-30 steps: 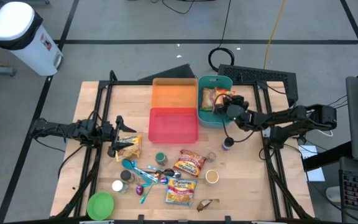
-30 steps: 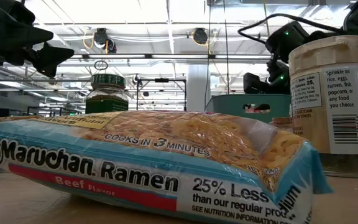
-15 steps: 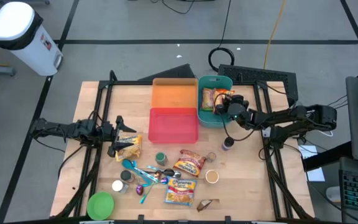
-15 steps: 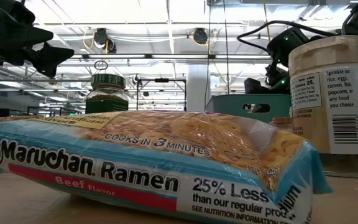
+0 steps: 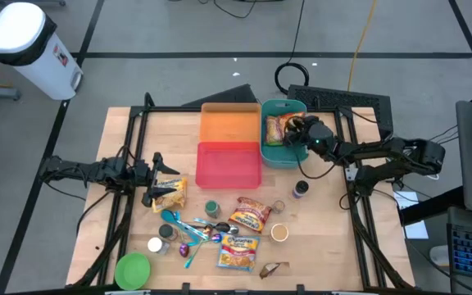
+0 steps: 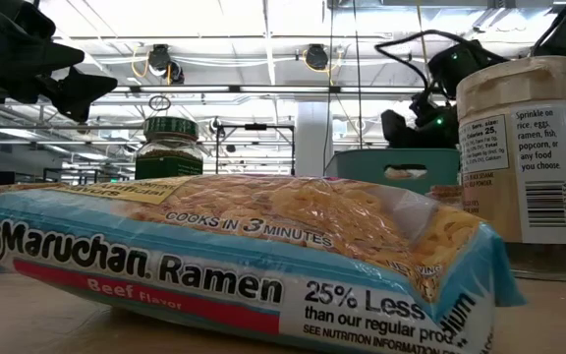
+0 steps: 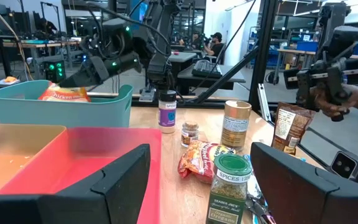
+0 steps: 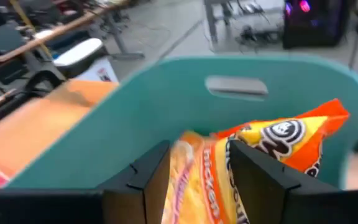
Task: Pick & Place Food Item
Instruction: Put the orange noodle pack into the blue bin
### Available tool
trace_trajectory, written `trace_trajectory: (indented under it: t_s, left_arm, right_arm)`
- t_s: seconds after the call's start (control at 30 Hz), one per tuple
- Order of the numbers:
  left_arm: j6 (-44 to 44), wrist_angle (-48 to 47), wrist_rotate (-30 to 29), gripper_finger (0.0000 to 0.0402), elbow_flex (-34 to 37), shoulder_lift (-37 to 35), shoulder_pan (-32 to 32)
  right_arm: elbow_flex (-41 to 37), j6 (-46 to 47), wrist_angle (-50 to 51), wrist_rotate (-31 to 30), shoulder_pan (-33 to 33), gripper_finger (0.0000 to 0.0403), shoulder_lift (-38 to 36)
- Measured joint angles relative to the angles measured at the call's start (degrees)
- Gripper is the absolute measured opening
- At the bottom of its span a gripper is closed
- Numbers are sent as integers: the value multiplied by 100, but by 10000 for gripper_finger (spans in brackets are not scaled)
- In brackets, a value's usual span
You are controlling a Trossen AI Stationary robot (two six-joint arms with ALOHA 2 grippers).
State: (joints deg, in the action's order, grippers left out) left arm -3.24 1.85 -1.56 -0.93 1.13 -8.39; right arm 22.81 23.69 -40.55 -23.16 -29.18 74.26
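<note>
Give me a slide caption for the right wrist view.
Right gripper poised over the teal bin, a ramen packet lying inside beneath its parted fingers.

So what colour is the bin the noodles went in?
Teal. The bin shows best in the right wrist view, with the orange-and-yellow noodles inside.

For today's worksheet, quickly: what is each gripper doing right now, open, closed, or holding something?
Left gripper: open, empty, above the table's left side.
Right gripper: open, holding nothing, over the ramen packet in the teal bin.
</note>
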Motion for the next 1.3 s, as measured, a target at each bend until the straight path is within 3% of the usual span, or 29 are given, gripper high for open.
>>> trace_trajectory:
  t_s: [0.17,0.33,0.57,0.7,0.87,1.07,1.3]
  left_arm:
    - [0,0,0,283,0,-2,-1]
    - [1,0,0,283,0,0,1]
    - [1,0,0,283,0,0,1]
    - [1,0,0,283,0,0,-1]
    - [-1,0,0,283,0,0,1]
    - [1,0,0,283,0,-2,-1]
    - [1,2,0,283,0,0,1]
  right_arm:
    - [344,-387,261,697,-97,171,-71]
    - [872,-684,1512,721,-127,168,-63]
    - [2743,-1672,5445,2439,-416,164,-43]
    - [3510,-2269,7112,2460,-429,150,-28]
    - [3413,-2987,7562,2653,-417,93,-26]
    - [2791,-3540,7190,2625,-342,10,78]
    - [2505,-3657,6608,2202,-344,16,152]
